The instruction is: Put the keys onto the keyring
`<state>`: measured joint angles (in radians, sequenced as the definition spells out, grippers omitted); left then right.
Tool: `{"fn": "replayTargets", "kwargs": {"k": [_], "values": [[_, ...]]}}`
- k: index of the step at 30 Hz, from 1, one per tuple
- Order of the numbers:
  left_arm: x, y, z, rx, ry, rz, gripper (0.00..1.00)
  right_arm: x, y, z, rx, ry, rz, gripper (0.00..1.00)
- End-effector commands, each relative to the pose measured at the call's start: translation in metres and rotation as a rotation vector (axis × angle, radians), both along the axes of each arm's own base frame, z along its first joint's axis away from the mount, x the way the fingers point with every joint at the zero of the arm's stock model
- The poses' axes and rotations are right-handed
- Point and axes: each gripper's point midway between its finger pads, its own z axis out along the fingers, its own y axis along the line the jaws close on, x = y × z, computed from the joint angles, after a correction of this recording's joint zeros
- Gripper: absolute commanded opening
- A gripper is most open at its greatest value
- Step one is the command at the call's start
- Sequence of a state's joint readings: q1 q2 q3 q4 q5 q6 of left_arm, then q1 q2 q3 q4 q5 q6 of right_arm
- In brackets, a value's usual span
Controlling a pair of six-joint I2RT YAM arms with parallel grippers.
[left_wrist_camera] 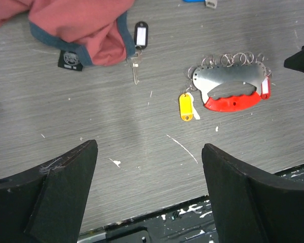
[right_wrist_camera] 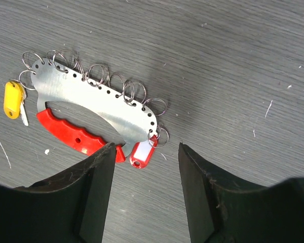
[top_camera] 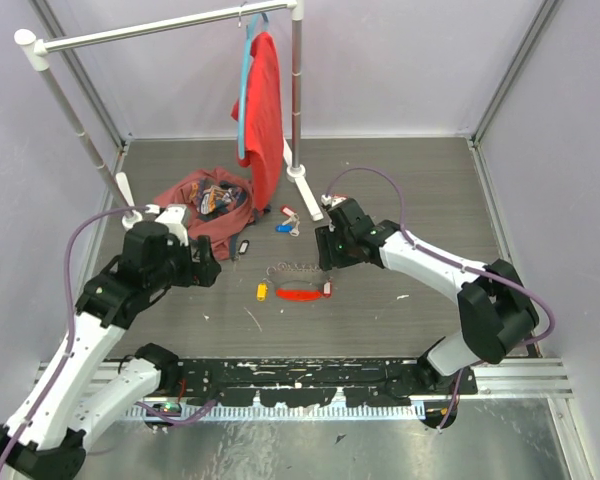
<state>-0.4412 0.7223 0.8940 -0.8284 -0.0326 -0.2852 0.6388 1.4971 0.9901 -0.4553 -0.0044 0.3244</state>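
Observation:
The keyring (top_camera: 298,285) (left_wrist_camera: 228,86) (right_wrist_camera: 101,104) lies flat on the table: a silver plate with a red grip and several wire rings along its edge. It carries a yellow tag (left_wrist_camera: 186,107) (right_wrist_camera: 12,99) and a small red tag (right_wrist_camera: 142,153). A key with a black tag (left_wrist_camera: 137,50) (top_camera: 245,247) lies by the red cloth. Blue- and red-tagged keys (top_camera: 285,222) lie farther back. My right gripper (right_wrist_camera: 146,147) (top_camera: 325,250) hovers over the keyring's red-tag end, jaws partly apart, holding nothing. My left gripper (left_wrist_camera: 149,147) (top_camera: 205,265) is wide open over bare table, left of the keyring.
A red cloth with a printed picture lies at the back left. A white clothes rack (top_camera: 300,170) with a red shirt (top_camera: 265,110) on a blue hanger stands behind. A black rail (top_camera: 300,375) runs along the near edge.

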Motion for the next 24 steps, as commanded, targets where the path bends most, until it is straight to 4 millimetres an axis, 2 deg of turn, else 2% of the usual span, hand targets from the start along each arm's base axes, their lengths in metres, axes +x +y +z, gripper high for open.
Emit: {"fn": "replayTargets", "kwargs": {"k": [1,4,6,9,14,18,20,24], "values": [[0.012,-0.018,-0.008,-0.087,0.079,0.038,0.88,0.011,0.006,0.02,0.046,-0.088,0.009,0.57],[0.018,-0.028,-0.027,-0.134,0.127,0.058,0.88,0.01,0.014,0.024,0.072,-0.099,0.064,0.58],[0.019,-0.029,-0.028,-0.145,0.123,0.065,0.88,0.01,0.026,0.031,0.087,-0.118,0.133,0.58],[0.019,-0.019,-0.011,-0.127,0.056,0.087,0.88,0.014,0.046,0.034,0.02,-0.145,0.242,0.58],[0.011,-0.002,0.021,-0.053,-0.06,0.05,0.88,0.014,0.1,0.025,-0.029,-0.162,0.457,0.57],[0.001,0.007,0.02,0.002,-0.089,0.011,0.88,0.017,0.136,0.016,-0.062,-0.18,0.623,0.52],[-0.001,0.005,0.019,-0.002,-0.089,-0.006,0.88,0.019,0.149,0.011,-0.078,-0.174,0.688,0.48],[0.002,0.003,0.016,0.005,-0.079,-0.016,0.88,0.025,0.16,0.005,-0.104,-0.172,0.754,0.47]]}}
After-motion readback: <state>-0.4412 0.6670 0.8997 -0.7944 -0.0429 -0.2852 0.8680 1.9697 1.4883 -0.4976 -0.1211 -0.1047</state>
